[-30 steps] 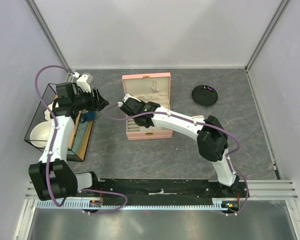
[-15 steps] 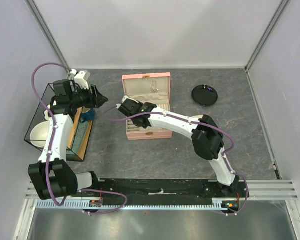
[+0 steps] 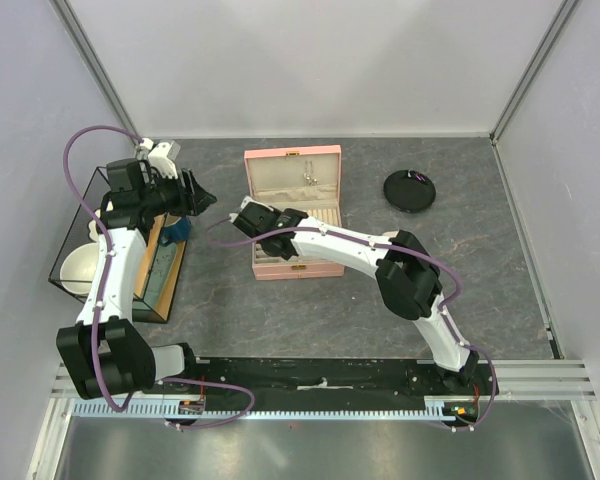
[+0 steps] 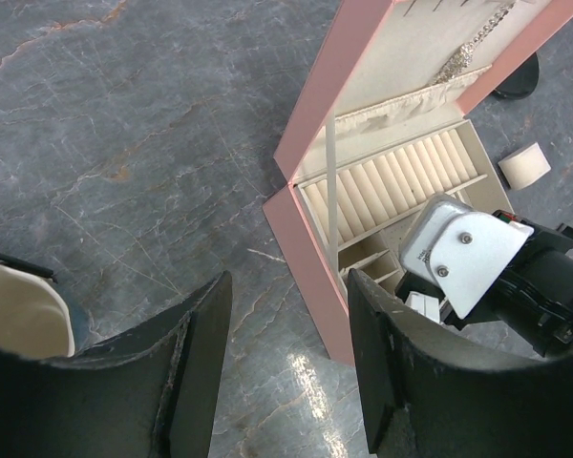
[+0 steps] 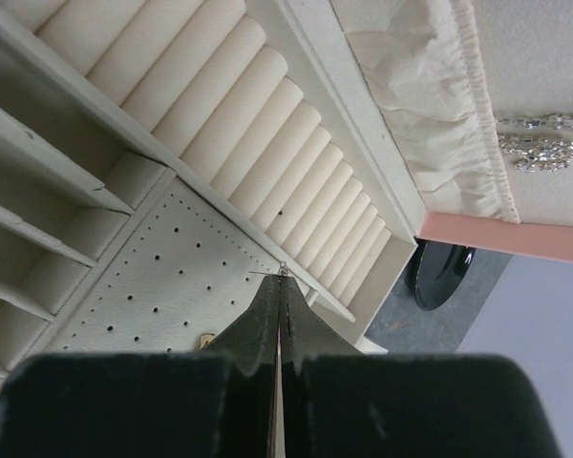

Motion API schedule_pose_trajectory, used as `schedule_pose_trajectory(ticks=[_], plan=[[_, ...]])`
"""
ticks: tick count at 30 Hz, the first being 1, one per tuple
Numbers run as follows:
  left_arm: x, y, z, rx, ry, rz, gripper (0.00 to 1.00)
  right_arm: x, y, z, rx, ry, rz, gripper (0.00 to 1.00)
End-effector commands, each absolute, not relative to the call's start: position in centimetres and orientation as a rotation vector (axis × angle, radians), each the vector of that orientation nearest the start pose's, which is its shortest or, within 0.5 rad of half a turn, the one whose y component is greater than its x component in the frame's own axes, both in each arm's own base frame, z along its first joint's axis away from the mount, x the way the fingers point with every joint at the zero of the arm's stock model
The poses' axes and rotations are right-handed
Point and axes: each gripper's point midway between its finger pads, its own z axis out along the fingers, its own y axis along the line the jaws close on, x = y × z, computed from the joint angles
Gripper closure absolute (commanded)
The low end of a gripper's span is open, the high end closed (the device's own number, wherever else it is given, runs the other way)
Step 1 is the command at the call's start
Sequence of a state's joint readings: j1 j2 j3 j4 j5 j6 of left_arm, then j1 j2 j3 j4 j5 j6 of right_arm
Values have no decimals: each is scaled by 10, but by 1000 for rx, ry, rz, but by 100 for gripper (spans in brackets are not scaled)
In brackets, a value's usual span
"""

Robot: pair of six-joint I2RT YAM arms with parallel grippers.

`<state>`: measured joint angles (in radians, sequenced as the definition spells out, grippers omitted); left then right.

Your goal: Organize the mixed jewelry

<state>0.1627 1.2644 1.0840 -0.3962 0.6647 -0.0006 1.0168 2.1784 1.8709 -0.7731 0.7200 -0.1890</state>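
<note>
- rhinestone pieces: short glittering silvery strands, set close together, flat against cream lining of pink box open lid, just above gathered fabric pocket; exact count unclear.
- gold bit: tiny, pale gold, lies on perforated cream panel in box base, just beside right hand; partly hidden, shape unclear.
- silvery wire piece: tiny, thin, at very tip of right hand's pressed-together fingers, over perforated panel's far edge, near ring rolls; too small to tell whether pinched.
</note>
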Motion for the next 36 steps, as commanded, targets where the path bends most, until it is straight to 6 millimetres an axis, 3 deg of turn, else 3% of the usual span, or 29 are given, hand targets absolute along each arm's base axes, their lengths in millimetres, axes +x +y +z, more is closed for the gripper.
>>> schedule_pose_trajectory(ticks=[1, 36], plan=[[364, -51, 248, 207, 2016, -636, 41, 359, 355, 124, -1141, 2047, -546, 100], [363, -51, 247, 206, 2017, -642, 41, 354, 352, 111, -1180, 2053, -583, 100]])
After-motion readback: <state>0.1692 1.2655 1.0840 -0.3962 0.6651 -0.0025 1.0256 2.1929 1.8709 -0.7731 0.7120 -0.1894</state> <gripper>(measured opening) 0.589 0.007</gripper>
